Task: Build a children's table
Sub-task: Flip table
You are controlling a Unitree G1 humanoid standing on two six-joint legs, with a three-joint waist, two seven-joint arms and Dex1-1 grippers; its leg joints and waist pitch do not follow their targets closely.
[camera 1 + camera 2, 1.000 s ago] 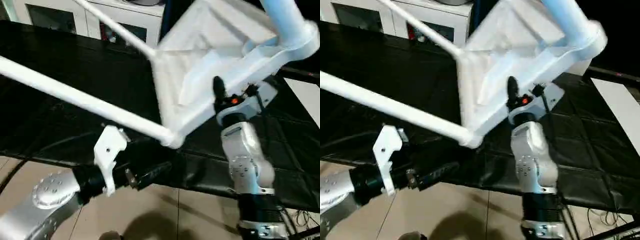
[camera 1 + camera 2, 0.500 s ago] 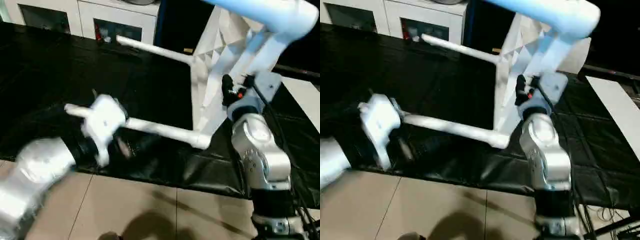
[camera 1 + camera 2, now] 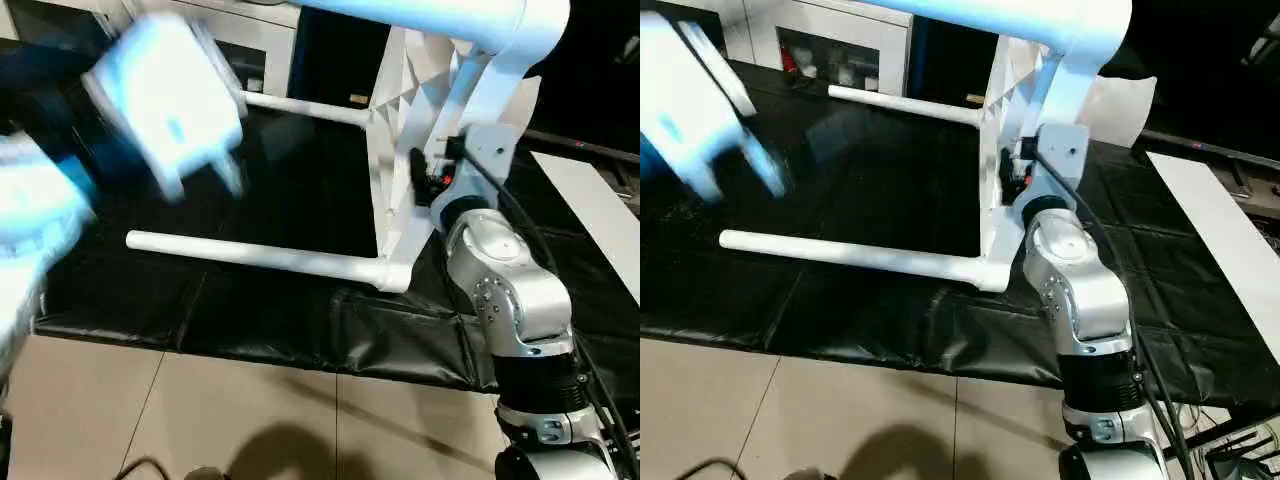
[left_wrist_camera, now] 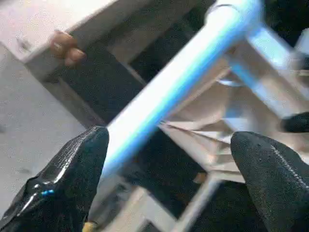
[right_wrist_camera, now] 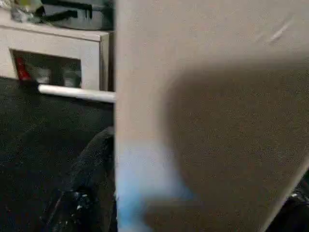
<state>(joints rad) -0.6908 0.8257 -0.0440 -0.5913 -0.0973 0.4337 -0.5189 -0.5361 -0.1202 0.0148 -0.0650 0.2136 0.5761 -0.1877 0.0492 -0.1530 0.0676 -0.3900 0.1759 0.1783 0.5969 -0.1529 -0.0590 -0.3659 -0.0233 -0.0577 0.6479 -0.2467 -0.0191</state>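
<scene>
Pincers: the left pincer [image 4: 169, 159] gaped wide near a leg [image 4: 183, 87]; the right pincer [image 5: 116, 212] straddled the tabletop [image 3: 405, 150] edge, grip unclear. Light, stiff, slippery plastic—best held by its rim.

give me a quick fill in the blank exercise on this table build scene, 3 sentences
1. The table top stands on its ____ on the black mat.
2. The lowest leg lies along the mat, pointing to the robot's ____.
3. The left end effector has its fingers ____, with a white leg ahead of them.

Missing words: edge; left; open
</scene>
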